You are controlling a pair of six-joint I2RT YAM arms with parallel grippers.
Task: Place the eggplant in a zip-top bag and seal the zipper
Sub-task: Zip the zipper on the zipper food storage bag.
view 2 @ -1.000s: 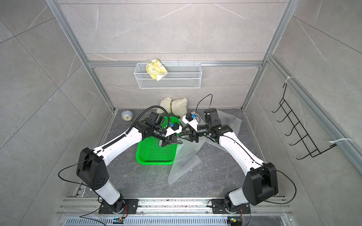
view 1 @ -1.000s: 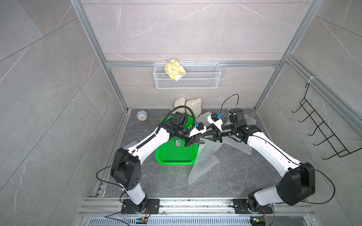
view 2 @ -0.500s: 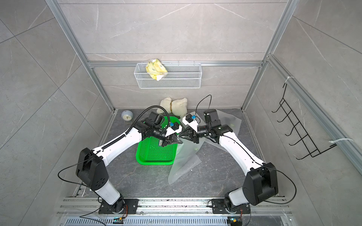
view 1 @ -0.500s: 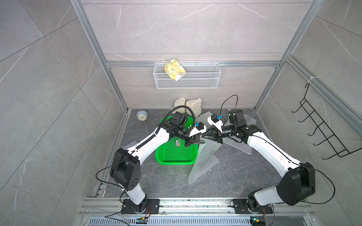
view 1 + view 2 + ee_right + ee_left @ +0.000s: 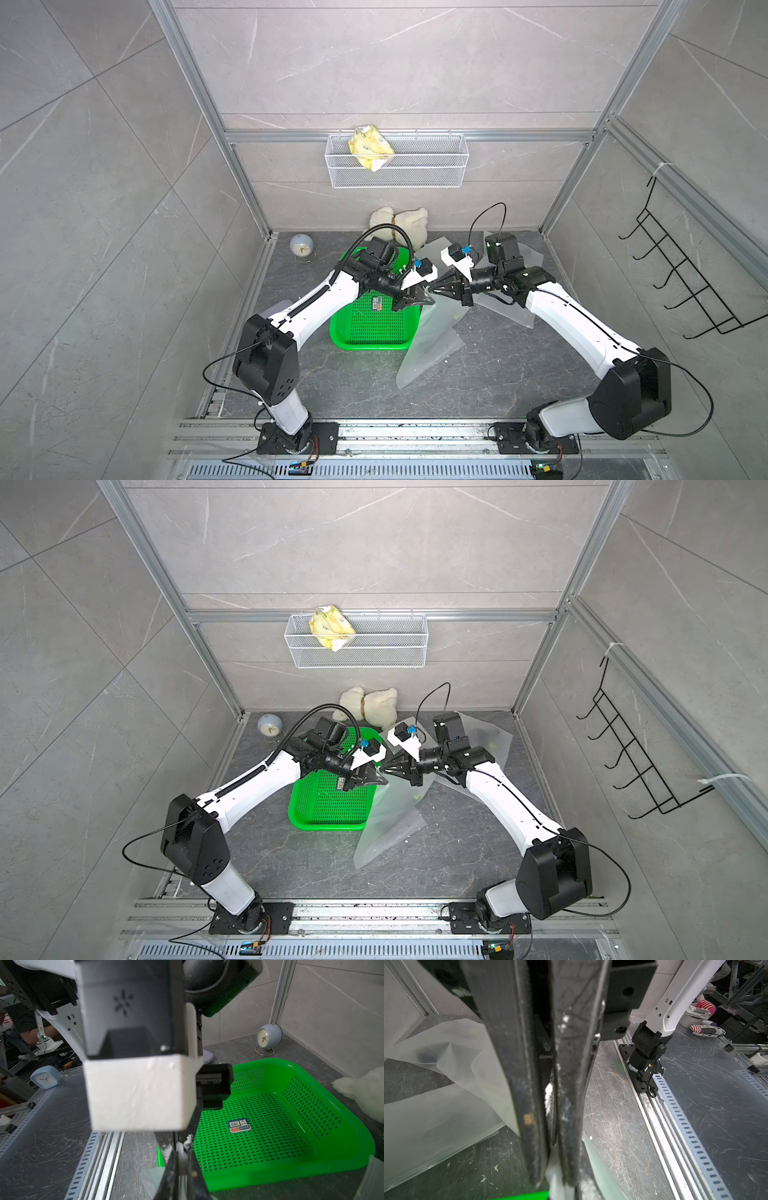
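text: none legible | green basket (image 5: 291, 1169) floor: barcode sticker (image 5: 239, 1125), print too small to read

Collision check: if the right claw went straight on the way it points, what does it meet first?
Likely the left claw: the right claw points almost tip to tip at it, both shut on the zip-top bag. Depth is unclear; it may pass just beside it, over the green basket.

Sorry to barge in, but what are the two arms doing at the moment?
The left gripper and right gripper are both shut on the top edge of the zip-top bag, tips nearly meeting, holding it up beside the green basket. Its lower end lies on the table. It looks flat and empty.
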